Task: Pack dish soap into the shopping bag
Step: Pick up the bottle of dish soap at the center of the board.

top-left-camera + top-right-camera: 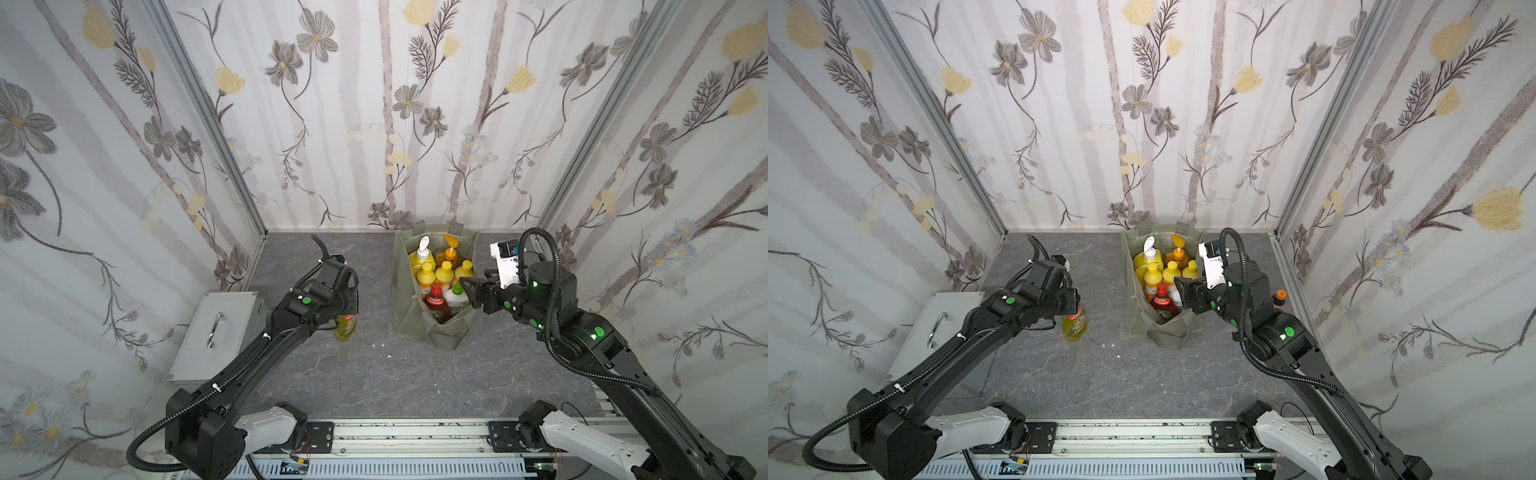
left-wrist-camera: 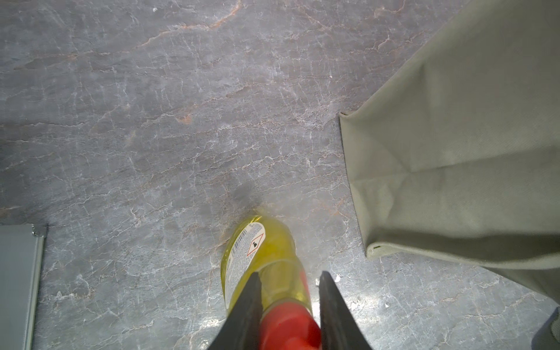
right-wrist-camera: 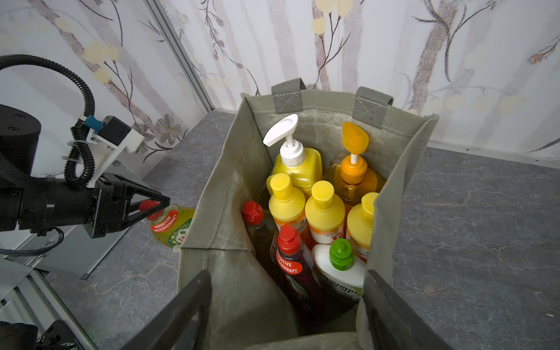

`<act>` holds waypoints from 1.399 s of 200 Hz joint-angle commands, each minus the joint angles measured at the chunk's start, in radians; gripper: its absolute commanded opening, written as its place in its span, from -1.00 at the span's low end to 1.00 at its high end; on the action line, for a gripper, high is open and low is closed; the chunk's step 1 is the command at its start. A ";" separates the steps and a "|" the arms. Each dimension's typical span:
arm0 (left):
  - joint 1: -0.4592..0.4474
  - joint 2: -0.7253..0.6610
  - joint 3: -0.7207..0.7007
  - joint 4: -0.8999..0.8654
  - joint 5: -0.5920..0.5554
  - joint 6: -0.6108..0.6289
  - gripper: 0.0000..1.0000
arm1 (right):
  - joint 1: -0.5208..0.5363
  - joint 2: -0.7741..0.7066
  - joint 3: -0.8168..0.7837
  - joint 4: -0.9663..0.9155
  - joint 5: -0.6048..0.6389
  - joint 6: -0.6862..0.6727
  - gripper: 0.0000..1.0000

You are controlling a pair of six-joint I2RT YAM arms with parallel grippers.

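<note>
Between desk's (image 1: 374,374) left edge and shopping bag (image 1: 405,291): left tool (image 2: 290,275) clenched on red cap (image 2: 288,324) of upright yellow-green bottle (image 2: 266,245). Right tool (image 3: 287,274) spread open at bag rim. Risk: cap grip slips, bottle swings into bag wall.

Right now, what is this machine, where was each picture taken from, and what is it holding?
It is two robot arms with pincer hands, packing dish soap. Two pictures look down from above; the others come from a camera on each wrist. On the grey table stand a fabric shopping bag with eight visible bottles, a metal box, and one yellow-green bottle. The left gripper has its jaws either side of that bottle's red cap; a firm grip is unclear. The right gripper is open at the bag's rim.
</note>
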 commanded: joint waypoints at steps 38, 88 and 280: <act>-0.001 0.000 0.001 -0.029 -0.001 0.011 0.47 | 0.000 0.014 0.001 0.022 -0.003 0.004 0.59; -0.001 -0.011 -0.046 0.006 0.013 0.017 0.42 | 0.000 0.022 -0.001 0.021 0.001 0.006 0.62; -0.067 0.005 0.064 0.006 0.013 0.010 -0.79 | 0.002 0.121 0.023 0.031 -0.074 0.004 0.65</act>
